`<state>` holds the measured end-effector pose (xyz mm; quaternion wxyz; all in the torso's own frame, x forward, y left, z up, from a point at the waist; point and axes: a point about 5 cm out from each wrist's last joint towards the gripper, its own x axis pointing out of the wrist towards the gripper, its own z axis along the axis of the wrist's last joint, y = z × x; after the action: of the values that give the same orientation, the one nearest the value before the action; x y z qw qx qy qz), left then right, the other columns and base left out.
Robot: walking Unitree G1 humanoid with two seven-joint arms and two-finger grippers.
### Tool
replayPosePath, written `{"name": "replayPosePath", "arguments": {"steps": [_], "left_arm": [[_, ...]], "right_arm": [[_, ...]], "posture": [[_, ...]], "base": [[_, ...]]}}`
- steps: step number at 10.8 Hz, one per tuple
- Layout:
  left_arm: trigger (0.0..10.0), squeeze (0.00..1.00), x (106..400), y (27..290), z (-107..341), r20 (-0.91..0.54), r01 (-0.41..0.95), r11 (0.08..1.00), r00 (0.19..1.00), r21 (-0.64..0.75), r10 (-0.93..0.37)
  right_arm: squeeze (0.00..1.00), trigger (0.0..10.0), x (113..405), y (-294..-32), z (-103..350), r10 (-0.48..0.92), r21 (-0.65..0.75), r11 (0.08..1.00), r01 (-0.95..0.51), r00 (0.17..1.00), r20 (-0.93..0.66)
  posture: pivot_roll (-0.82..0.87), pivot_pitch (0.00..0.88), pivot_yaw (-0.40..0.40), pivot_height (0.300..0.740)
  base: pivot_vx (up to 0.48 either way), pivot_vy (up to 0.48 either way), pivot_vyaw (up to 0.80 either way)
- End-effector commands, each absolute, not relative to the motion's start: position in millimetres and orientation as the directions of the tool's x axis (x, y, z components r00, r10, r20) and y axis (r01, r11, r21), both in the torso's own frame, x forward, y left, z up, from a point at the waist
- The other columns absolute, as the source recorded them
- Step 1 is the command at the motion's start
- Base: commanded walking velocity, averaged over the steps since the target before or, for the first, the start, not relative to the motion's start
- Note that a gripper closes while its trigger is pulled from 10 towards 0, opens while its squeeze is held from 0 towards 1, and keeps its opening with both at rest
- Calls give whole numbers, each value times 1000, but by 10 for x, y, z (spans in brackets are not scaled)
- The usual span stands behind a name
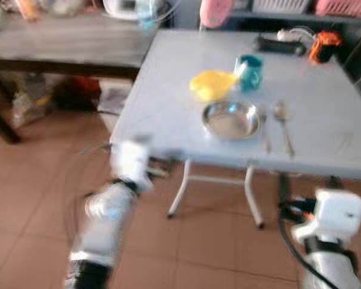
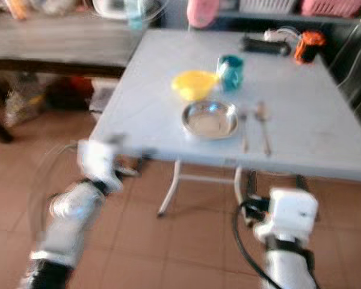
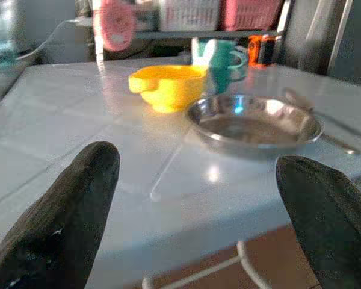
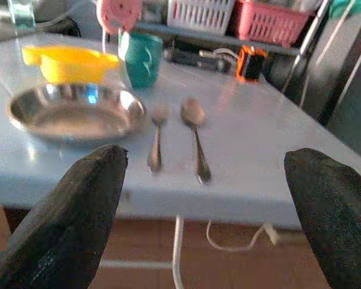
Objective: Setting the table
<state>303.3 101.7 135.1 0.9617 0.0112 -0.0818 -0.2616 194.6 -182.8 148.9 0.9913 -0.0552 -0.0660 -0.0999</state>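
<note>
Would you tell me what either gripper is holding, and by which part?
Nothing is held: the left gripper and right gripper are both open and empty.

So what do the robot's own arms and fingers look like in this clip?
Both arms are silver with white blocky wrist housings. The right arm has a black cable looping beside it and a black band below the housing. The left arm is motion-blurred. Each gripper's fingers are long, black and matte.

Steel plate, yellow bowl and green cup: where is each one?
Steel plate [image 1: 231,120], left eye view, on its shiny inner bottom.
Yellow bowl [image 1: 212,84], left eye view, on its middle.
Green cup [image 4: 140,59], right wrist view, on its side wall.
</note>
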Motion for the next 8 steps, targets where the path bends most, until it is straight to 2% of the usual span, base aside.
{"name": "replayPosePath", "arguments": {"steps": [1,8], "left_arm": [[10000,0,3035,1165,1324,134,469,881,870,69,-474],[10000,0,3041,1163,1313,126,469,881,872,68,-473]], "right_arm": [[0,10000,1950,-1784,1506,-178,-84,978,191,973,144],[0,10000,2012,-1729,1514,-126,-81,987,139,981,144]], "posture": [[47,127,0,740],[57,121,-3,740]], "base": [[356,0,-587],[361,0,0]]}}
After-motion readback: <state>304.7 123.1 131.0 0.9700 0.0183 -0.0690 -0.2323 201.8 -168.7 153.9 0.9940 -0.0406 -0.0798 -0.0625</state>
